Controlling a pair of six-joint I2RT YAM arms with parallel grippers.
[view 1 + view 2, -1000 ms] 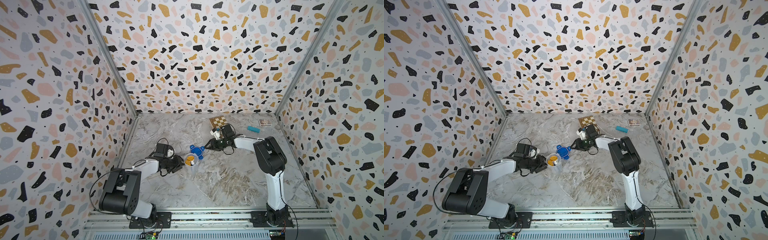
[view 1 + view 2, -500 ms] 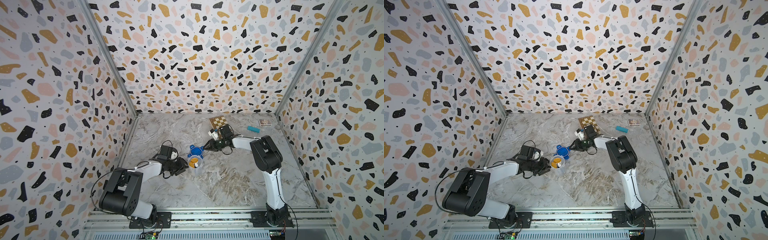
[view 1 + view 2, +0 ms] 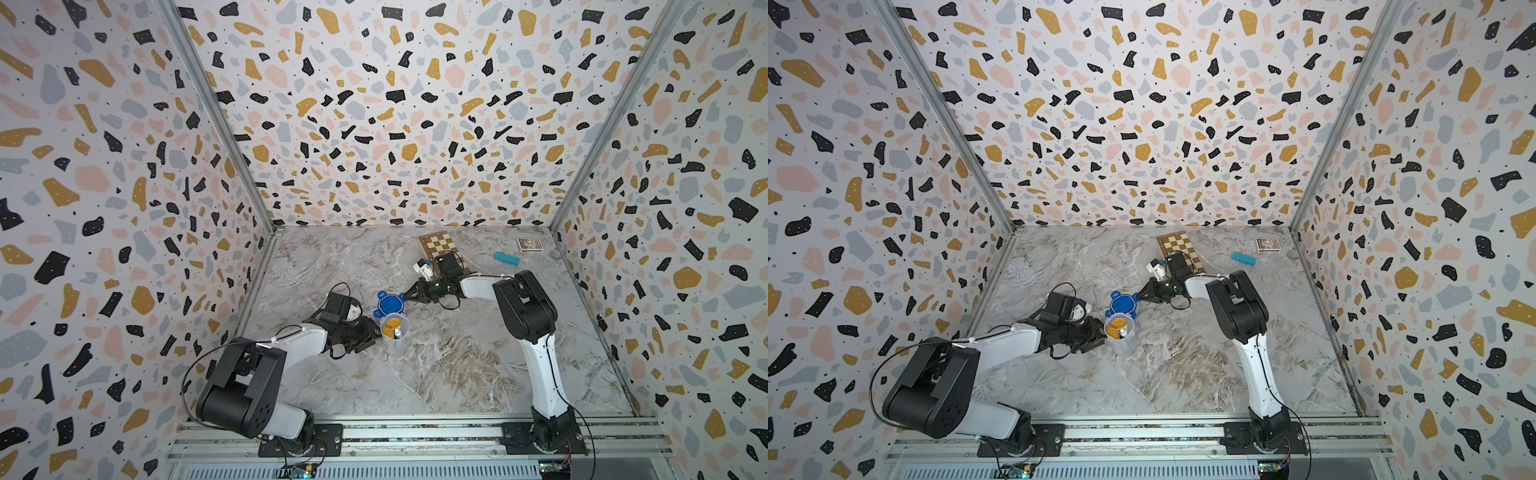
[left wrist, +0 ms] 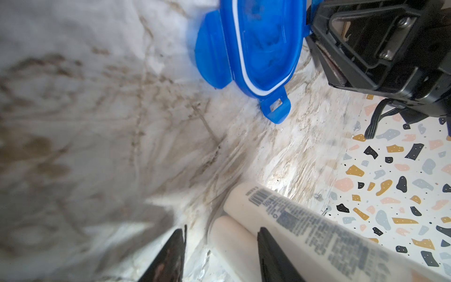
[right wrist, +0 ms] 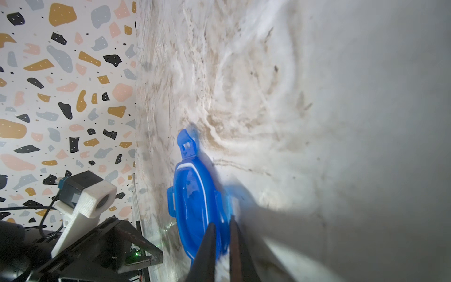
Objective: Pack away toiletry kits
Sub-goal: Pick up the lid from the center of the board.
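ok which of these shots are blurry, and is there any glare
Right wrist view: the blue lid is fairly sharp, half the table dim and soft. Left wrist view: much of the table is blurred, with glare beside the white bottles. Both top views: sharp and evenly lit, the clear tub crisp.

The right gripper point(image 3: 407, 296) has closed on the blue lid point(image 3: 390, 304); clear tub point(image 3: 395, 347) slid slightly right.

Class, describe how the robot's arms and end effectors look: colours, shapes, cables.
The left arm and right arm have white link shells and bulky black joints. Thin black cables loop beside them. The left end effector and right end effector are black, with slim tapered fingers.
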